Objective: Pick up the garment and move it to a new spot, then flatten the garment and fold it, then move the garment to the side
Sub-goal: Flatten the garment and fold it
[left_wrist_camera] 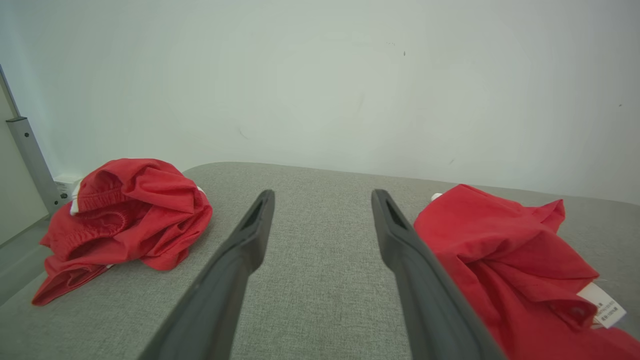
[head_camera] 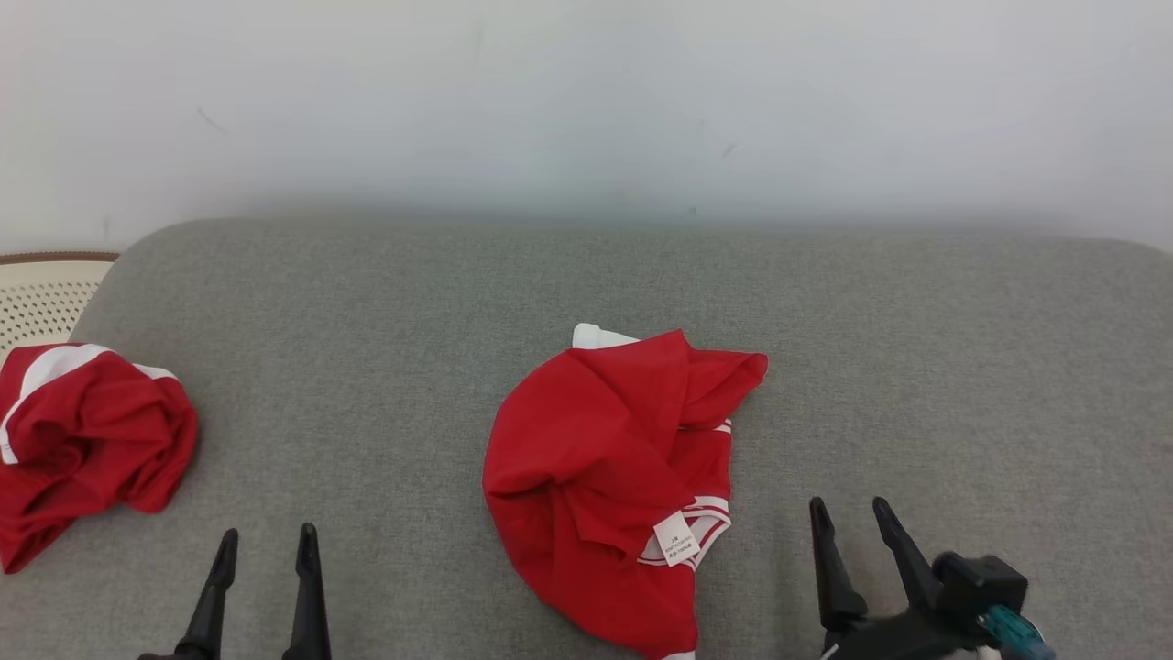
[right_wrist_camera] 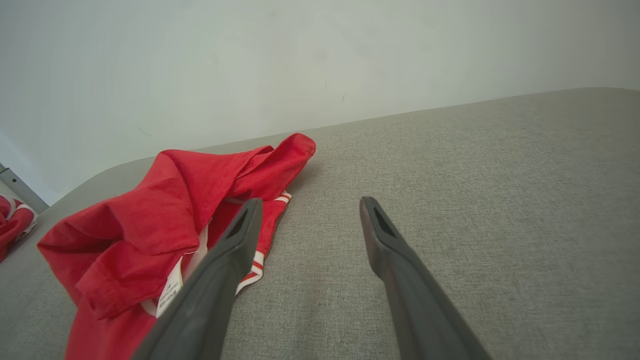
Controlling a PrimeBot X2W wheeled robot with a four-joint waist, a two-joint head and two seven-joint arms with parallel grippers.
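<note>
Centre frame, the crumpled red garment (head_camera: 596,458) lies on the grey bench (head_camera: 916,367), its long axis running top to bottom, with a white tag (head_camera: 676,539) showing near its lower edge. Your right pincer (head_camera: 849,502), jaws wide and empty, sits just right of it and is the nearer. Your left pincer (head_camera: 268,532), likewise open, stands farther off, toward a second red heap (head_camera: 92,440) at far left.

Crumpled central red garment (head_camera: 596,440) (white-trimmed)
</note>
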